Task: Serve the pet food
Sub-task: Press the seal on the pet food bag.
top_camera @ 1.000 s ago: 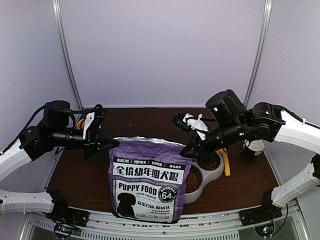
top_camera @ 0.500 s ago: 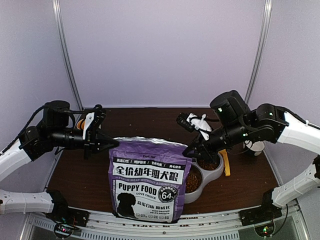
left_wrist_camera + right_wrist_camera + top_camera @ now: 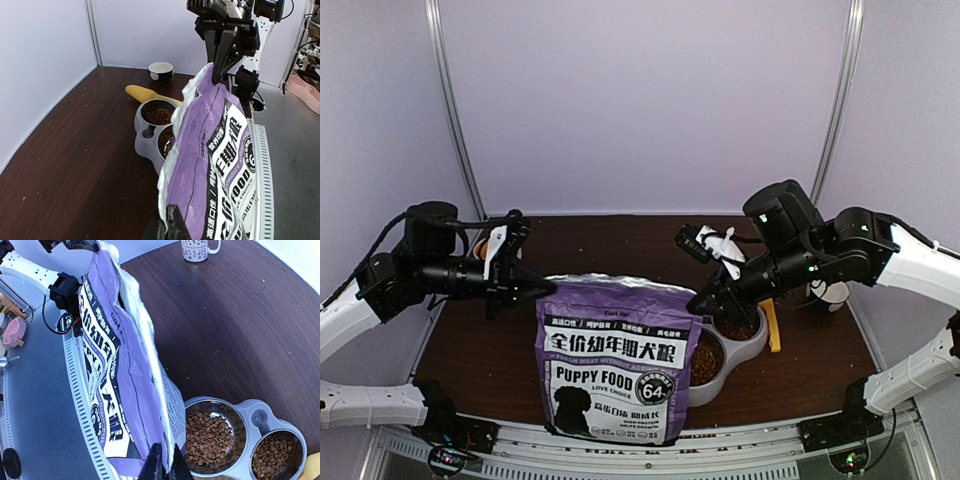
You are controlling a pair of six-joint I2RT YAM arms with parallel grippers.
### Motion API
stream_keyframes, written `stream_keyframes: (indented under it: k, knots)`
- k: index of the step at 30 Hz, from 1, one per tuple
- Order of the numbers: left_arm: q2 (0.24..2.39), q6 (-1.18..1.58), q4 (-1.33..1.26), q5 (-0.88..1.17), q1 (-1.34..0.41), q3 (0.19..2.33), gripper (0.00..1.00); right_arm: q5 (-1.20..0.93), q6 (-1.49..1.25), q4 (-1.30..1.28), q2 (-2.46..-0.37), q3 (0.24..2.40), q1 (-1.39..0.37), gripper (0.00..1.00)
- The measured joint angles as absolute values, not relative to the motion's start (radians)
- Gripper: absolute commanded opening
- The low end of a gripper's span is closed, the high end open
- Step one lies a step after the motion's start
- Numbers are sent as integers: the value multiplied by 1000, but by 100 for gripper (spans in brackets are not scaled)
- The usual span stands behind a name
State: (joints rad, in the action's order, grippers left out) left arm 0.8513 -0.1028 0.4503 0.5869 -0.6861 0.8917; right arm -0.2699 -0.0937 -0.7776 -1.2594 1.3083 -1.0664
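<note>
**A:** Since both wells of the grey double bowl (image 3: pixel 261 416) show in the right wrist view, what do they hold?

**B:** The pet food (image 3: pixel 214 436). Reddish-brown kibble lies in each well, at the lower right of that frame. In the top view the bowl sits right of centre, partly behind the purple bag (image 3: pixel 615 360).

**A:** Any other containers?

**B:** A mug (image 3: pixel 196 249) at the top edge, but I can't make out what is inside it. A yellow scoop (image 3: pixel 145 93) lies just beside the bowl.

**A:** And the grippers?

**B:** The left gripper (image 3: pixel 167 227) is pinched onto one top corner of the bag. The right gripper (image 3: pixel 163 463) is clamped on the other, and the bag stands upright between them.

**A:** What's hidden?

**B:** The bag's inside is hidden. In the top view the bag also covers part of the nearer well.
</note>
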Motion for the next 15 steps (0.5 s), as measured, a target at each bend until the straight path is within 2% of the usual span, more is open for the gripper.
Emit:
stream_keyframes:
  k: [3, 5, 7, 13, 14, 15]
  knots:
    - [849, -103, 453, 587, -686, 892, 0, -293, -96, -774, -1259, 1308, -1066, 8]
    - [849, -103, 454, 587, -686, 892, 0, -314, -97, -763, -1261, 1308, -1064, 9]
    - [849, -103, 454, 588, -686, 892, 0, -329, -99, -744, -1267, 1309, -1063, 1]
    - [844, -103, 464, 587, -679, 892, 0, -362, -96, -721, -1308, 1322, -1055, 0]
    - [844, -103, 465, 587, -678, 892, 0, -365, -96, -719, -1310, 1323, -1054, 3]
    - [843, -103, 466, 587, -676, 892, 0, -368, -96, -716, -1311, 1324, -1054, 10]
